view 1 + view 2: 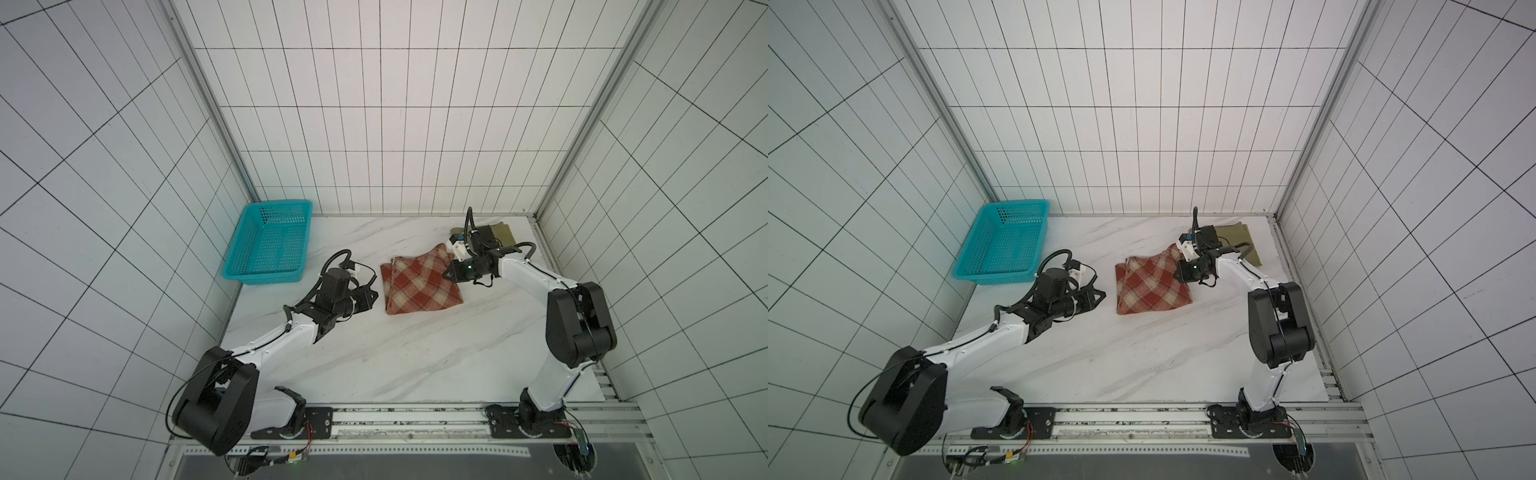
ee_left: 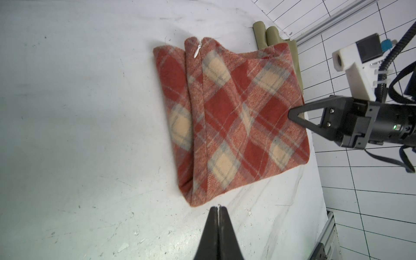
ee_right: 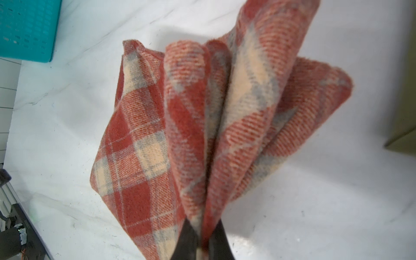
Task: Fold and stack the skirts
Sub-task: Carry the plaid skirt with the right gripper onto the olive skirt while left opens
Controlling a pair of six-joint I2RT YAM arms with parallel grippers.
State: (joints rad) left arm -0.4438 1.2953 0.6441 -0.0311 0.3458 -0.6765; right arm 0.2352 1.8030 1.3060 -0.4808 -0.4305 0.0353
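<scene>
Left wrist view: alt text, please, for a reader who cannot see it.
A folded red-and-cream plaid skirt lies on the white marbled table, one edge pinched by the black right gripper. The left gripper, shut, sits just off its corner; a folded olive-khaki skirt lies partly hidden behind it.

your right pincer (image 3: 202,243) is clamped on several gathered layers of the plaid skirt (image 3: 139,157), which fan out from its tips over the white bench (image 3: 315,213). you also catch the teal basket (image 3: 27,29) and an edge of the olive skirt (image 3: 405,112).

One plaid skirt (image 1: 419,286), one olive skirt (image 1: 1241,235), one teal basket (image 1: 266,245), and two pincers: left pincer (image 1: 375,296), right pincer (image 1: 445,274).
</scene>
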